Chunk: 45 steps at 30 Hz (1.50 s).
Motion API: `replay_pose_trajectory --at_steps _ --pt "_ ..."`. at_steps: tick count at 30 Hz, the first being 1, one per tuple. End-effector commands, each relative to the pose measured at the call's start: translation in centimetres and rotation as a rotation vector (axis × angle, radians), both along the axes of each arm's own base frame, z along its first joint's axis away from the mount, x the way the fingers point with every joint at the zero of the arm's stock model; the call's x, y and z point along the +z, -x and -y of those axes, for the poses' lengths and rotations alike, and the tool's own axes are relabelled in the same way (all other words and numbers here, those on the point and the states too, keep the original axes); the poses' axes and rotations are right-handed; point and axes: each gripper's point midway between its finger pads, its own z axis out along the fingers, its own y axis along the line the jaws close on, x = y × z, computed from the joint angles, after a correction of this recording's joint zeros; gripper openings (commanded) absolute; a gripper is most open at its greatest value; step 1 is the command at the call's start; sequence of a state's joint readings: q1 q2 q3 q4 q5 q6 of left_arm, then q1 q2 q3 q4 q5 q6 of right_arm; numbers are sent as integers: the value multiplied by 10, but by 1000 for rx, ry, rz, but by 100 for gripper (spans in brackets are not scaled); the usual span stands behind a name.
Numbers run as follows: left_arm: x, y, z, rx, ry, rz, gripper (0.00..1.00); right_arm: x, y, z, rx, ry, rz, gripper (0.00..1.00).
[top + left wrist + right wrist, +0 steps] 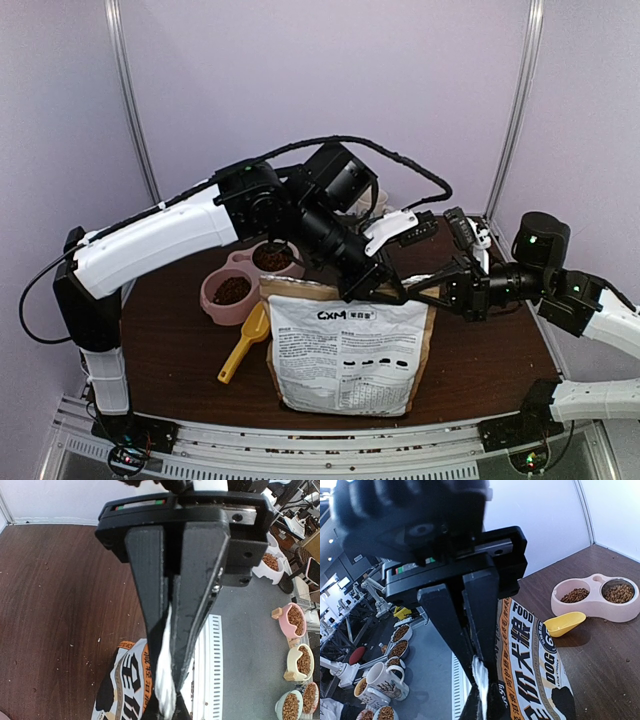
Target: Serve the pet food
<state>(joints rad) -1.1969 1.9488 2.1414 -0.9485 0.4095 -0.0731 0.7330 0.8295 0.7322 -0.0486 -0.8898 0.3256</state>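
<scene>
The small dark reddish-brown dry kibble pellets are lying in both wells of the pink plastic double bowl, which is sitting at the far left of the brown wooden table. Any more of them would be inside the tan-and-white printed soft bag, which is standing upright at the near middle, and its contents are not showing.

The left gripper is reaching in from the far left and pinching the bag's top edge, its jaws clamping flat on a thin white strip of film. The right gripper is coming in from the right and pinching the same top edge just beside it, jaws likewise pressed together on the film. The yellow plastic scoop is lying just left of the bag, near the bowl, with neither arm touching it.

The kibble is looking light, hard and loose, so it is likely going to pour and scatter rather than be picked up piece by piece. It is probably best handled through its container: the bag is looking soft, crinkly and slippery, so holding it well into the top seam is seeming safest
</scene>
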Motion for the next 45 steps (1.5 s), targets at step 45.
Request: replay_pose_trajectory --at_steps 45 --pt "2 -29 -60 115 -24 48 15 24 -3 -11 -4 -52 62 0"
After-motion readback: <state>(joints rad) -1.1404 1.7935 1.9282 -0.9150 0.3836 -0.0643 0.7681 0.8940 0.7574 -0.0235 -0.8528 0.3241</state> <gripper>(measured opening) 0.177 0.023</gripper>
